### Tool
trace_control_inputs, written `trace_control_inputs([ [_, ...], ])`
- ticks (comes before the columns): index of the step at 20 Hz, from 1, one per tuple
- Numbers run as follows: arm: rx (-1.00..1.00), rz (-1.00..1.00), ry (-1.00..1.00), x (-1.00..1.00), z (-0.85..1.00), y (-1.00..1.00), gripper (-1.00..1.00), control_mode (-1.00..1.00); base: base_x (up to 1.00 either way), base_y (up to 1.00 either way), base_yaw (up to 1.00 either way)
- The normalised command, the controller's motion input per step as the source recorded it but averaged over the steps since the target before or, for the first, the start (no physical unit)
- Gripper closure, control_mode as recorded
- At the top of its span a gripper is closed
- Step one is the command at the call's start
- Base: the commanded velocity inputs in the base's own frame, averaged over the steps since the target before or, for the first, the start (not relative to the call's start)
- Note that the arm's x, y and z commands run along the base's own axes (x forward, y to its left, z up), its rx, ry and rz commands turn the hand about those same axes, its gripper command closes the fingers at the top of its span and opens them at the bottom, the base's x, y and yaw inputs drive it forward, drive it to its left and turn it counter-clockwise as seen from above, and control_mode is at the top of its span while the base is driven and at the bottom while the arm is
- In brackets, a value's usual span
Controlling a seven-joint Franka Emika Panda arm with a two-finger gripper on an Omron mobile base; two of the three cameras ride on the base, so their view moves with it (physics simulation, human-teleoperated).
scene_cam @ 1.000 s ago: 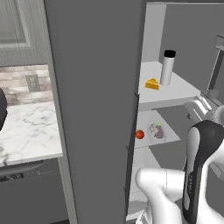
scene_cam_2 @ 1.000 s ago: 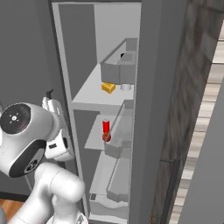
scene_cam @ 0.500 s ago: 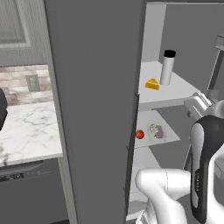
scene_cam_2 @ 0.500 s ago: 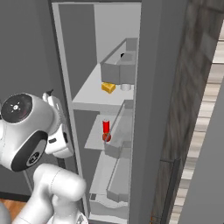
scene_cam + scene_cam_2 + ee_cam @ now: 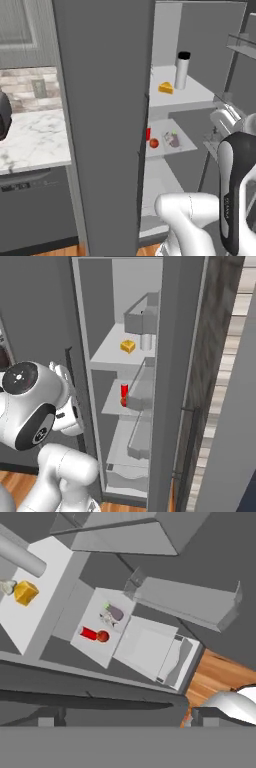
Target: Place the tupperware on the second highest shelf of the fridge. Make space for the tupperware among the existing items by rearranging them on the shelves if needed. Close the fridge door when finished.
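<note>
The tupperware [image 5: 172,139] is a small shallow grey translucent tray with mixed food and a green sprig showing; in the hand view [image 5: 113,613] it reads as a pale blur with a purple-grey lump and a green fleck. It lies on a pale shelf [image 5: 186,145] of the fridge [image 5: 210,45], one level below the slab that carries the cheese wedge [image 5: 166,88]. Just beside the tupperware on that same shelf sit the tomato [image 5: 154,143] and the red can [image 5: 89,633], the can touching or nearly touching the tomato.

On the slab above, the silver cylinder [image 5: 182,70] with its black cap stands upright near the cheese wedge. From the right base camera the cylinder is half hidden behind a clear bin [image 5: 142,317] on the fridge door [image 5: 172,381], and the tupperware is hidden there too. In the left base view the closed dark door panel [image 5: 107,125] covers most of the red can.

The gripper's fingertips are hard to make out at the bottom of the hand view; its jaws stand spread wide, holding nothing.
</note>
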Motion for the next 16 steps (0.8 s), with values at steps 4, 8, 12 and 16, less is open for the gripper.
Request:
trace_control_inputs([
  [4, 0.0, 0.0, 0.0, 0.0, 0.0, 0.0, -1.0, 1.0, -0.94, -0.23, 0.0],
  [8, 0.0, 0.0, 0.0, 0.0, 0.0, 0.0, -1.0, 1.0, -0.68, -0.15, 0.0],
  [12, 0.0, 0.0, 0.0, 0.0, 0.0, 0.0, -1.0, 1.0, -0.12, -0.07, 0.0],
  [16, 0.0, 0.0, 0.0, 0.0, 0.0, 0.0, -1.0, -1.0, 0.0, 0.0, 0.0],
])
